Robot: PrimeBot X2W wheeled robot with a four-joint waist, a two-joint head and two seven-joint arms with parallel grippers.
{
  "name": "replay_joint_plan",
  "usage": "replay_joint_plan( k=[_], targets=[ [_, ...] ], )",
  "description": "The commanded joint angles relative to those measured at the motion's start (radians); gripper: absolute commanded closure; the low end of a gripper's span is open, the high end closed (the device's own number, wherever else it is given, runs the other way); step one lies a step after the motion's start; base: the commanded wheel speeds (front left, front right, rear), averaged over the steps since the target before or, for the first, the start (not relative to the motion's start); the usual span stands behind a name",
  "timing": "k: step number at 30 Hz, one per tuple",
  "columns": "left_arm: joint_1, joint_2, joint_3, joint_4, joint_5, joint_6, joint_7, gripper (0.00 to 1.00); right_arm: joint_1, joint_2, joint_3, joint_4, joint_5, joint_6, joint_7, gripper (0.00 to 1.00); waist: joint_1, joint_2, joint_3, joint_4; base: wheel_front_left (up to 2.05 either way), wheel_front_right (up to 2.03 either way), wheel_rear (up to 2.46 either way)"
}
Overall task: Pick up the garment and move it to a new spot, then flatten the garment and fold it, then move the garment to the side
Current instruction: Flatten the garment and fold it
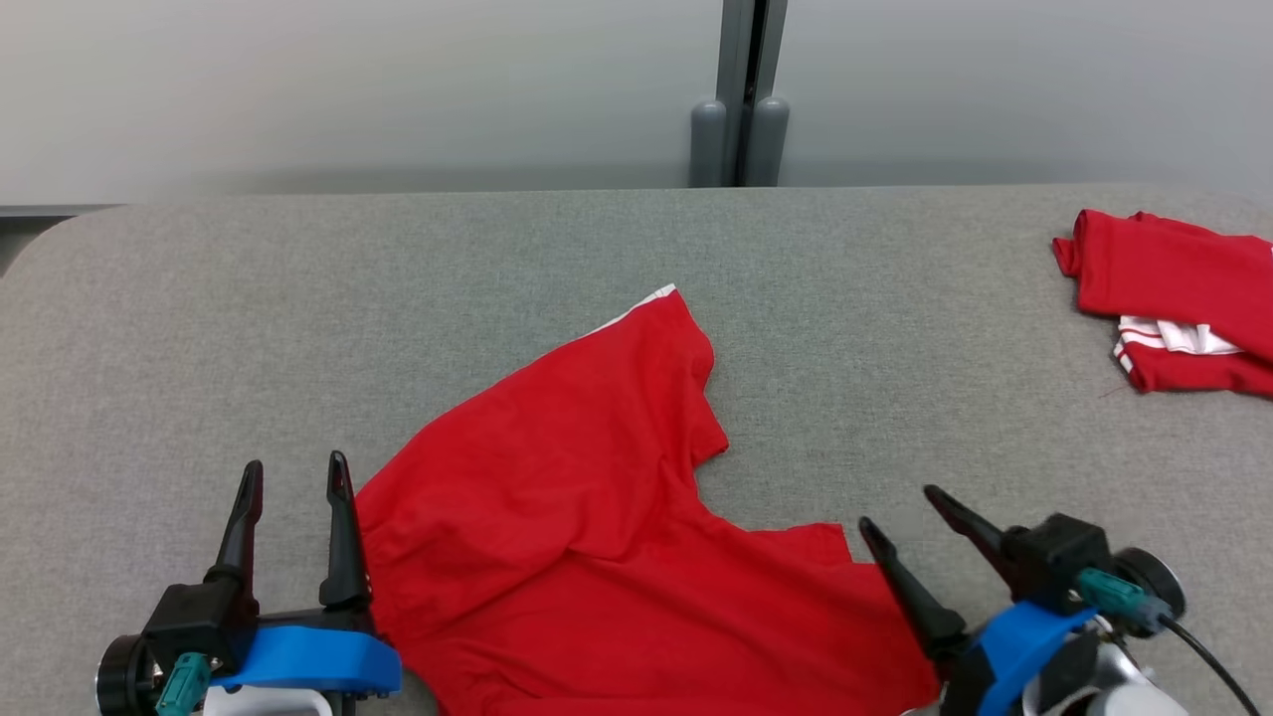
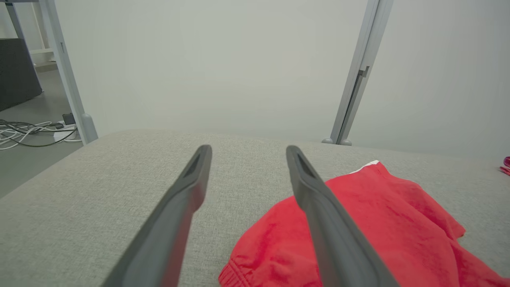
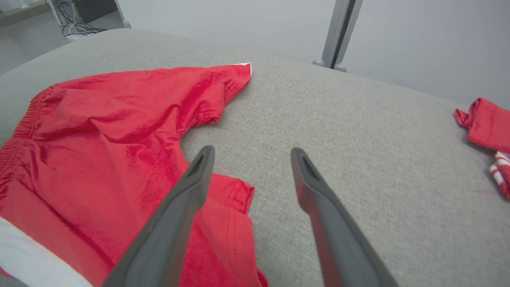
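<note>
The garment (image 1: 587,497) is a pair of red shorts with white trim, lying loosely spread on the grey table near its front edge. It also shows in the left wrist view (image 2: 378,223) and the right wrist view (image 3: 119,139). My left gripper (image 1: 295,475) stands open at the lower left, its right finger at the shorts' elastic waistband edge, nothing between its fingers. My right gripper (image 1: 903,507) is open at the lower right, just off a leg hem, holding nothing. In the wrist views both pairs of fingers (image 2: 247,153) (image 3: 251,153) stand apart above the table.
A second red garment (image 1: 1179,298) with white stripes lies folded at the table's far right edge, also seen in the right wrist view (image 3: 488,131). A grey post (image 1: 741,99) stands behind the table (image 1: 298,318). Cables (image 2: 28,133) lie on the floor at left.
</note>
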Motion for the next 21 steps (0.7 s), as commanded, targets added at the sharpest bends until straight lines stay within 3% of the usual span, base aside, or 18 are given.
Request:
replay_joint_plan(
  k=[1,5,20,21],
  targets=[
    [-0.007,-0.001,0.0,-0.003,0.002,0.005,-0.004,0.0,-0.014,-0.006,0.013,0.001,-0.006,0.0,0.011,0.0,-0.0001,0.0,0.003,0.003,0.0,0.0,0.0],
    [-0.027,-0.001,-0.02,0.002,-0.007,0.005,-0.004,0.0,-0.097,-0.026,0.061,0.069,-0.012,0.0,0.059,0.0,-0.0001,0.0,0.019,0.024,0.0,0.0,0.0],
    [-0.047,-0.001,-0.028,-0.004,-0.018,0.022,-0.004,0.0,-0.209,-0.023,0.199,0.357,0.026,0.0,0.041,0.0,-0.0001,0.0,0.06,0.074,0.0,0.0,0.0],
    [-0.048,-0.001,-0.027,-0.005,-0.019,0.022,-0.004,0.0,-0.218,-0.023,0.214,0.371,0.025,0.0,0.04,0.09,-0.0001,0.0,0.061,0.075,0.0,0.0,0.0]
  ],
)
